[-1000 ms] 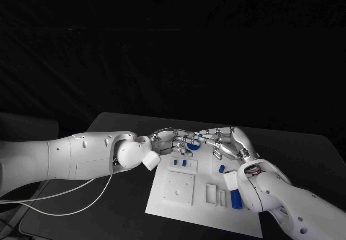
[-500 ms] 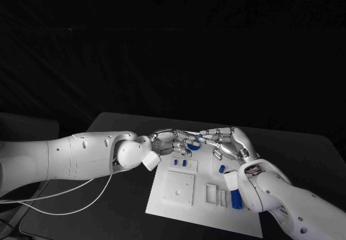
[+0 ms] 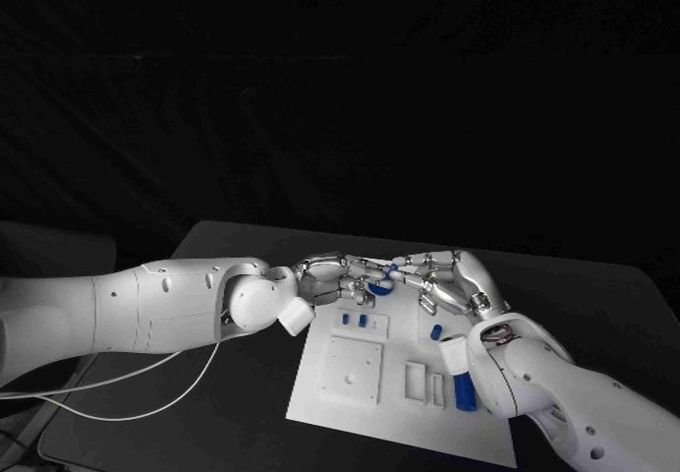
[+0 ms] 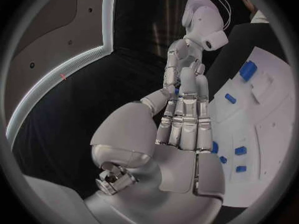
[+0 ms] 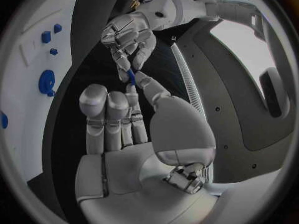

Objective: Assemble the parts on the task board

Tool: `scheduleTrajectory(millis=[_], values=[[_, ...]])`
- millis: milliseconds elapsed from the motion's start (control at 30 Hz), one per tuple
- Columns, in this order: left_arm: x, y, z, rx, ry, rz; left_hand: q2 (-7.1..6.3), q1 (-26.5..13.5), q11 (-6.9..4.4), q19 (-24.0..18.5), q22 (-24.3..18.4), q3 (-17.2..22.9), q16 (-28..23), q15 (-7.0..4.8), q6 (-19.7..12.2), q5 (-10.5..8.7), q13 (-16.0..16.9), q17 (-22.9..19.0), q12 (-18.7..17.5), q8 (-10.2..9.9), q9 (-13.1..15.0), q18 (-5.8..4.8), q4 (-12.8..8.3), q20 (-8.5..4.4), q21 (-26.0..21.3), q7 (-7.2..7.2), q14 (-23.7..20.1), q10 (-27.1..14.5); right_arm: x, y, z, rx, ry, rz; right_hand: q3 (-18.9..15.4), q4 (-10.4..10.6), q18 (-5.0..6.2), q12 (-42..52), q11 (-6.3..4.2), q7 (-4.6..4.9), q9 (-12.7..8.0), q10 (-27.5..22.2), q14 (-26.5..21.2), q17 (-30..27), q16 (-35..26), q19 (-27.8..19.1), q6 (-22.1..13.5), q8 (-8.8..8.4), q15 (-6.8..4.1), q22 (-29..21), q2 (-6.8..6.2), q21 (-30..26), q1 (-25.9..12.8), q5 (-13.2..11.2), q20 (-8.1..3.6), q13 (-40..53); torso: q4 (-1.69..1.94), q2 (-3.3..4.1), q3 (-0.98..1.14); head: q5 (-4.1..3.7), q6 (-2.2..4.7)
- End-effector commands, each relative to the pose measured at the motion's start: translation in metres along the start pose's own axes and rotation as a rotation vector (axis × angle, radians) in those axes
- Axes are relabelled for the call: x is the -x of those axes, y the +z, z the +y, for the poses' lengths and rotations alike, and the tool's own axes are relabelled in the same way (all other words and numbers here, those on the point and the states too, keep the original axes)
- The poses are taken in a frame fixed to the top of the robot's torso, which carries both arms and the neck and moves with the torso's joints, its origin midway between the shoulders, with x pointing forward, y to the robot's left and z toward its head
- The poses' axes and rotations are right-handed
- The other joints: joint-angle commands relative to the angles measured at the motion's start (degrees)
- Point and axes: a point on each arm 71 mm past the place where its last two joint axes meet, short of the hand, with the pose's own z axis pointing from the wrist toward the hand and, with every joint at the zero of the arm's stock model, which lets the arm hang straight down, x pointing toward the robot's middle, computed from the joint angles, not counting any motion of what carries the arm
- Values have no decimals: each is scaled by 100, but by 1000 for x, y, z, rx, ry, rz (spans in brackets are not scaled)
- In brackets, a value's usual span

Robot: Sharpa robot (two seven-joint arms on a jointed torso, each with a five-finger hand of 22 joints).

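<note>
Both silver hands are meeting fingertip to fingertip above the far edge of the flat white task board (image 3: 371,393) on the black counter (image 3: 227,413). The right hand (image 3: 451,280) and the left hand (image 3: 329,276) are pinching one small blue peg (image 5: 131,75) between them. Their fingers are hiding most of it, so its shape is hard to make out.

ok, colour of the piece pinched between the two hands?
Blue part, clearest in the right wrist view.
</note>
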Motion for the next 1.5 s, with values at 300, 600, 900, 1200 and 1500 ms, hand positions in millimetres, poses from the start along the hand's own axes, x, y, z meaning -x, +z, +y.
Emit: scheduleTrajectory(millis=[300,600,900,1200,1500], values=[[-3,1,-2,-15,12,28,-118,-56,19,-69,65,-118,66,24,21,-26,-4,-10,-24,3,8,35,63,43,46,3,-55,-21,-2,0,0,5,4,21,-36,-1,-40,7,6,-6,10,-51,-23,-9,-36,8,-44,0,-5,548,76,-1,1,43,16,8,-1,0,-1,7,-10],[-2,1,-1,-11,25,10,67,240,-47,119,-113,-786,126,-8,191,-26,-4,-20,-22,19,14,10,19,14,-227,-59,-41,168,-2,0,0,6,5,23,-36,-1,-40,7,6,-6,10,-51,-23,-9,-36,8,-44,0,-5,548,76,-1,1,43,16,8,0,-1,-1,8,-15],[0,1,-1,-3,41,-10,200,434,-114,159,-75,-1177,265,-42,340,-22,-1,21,-14,17,22,-26,48,-24,-278,-113,-53,368,-3,0,1,7,6,27,-38,-2,-39,16,6,-6,11,-49,-22,-8,-33,5,-44,-1,-5,547,78,-5,-1,47,16,17,2,0,-1,16,-22],[1,2,-1,0,51,-22,321,479,-155,178,-40,-1351,366,-58,477,-21,-2,57,-20,9,22,-52,145,-38,-288,-152,-53,485,-3,0,1,6,6,30,-38,-2,-39,16,6,-6,11,-49,-22,-8,-33,5,-44,-1,-5,547,78,-5,-1,47,16,17,-1,1,-1,20,-30],[3,1,-1,5,52,-33,351,439,-151,379,-260,-1519,402,-48,454,-22,-1,35,-19,7,23,-91,369,-27,-608,-171,-54,454,-3,0,1,7,5,30,-38,-2,-39,16,6,-6,11,-49,-22,-8,-33,5,-44,-1,-5,547,78,-5,-1,47,16,17,1,1,-1,15,-34]])
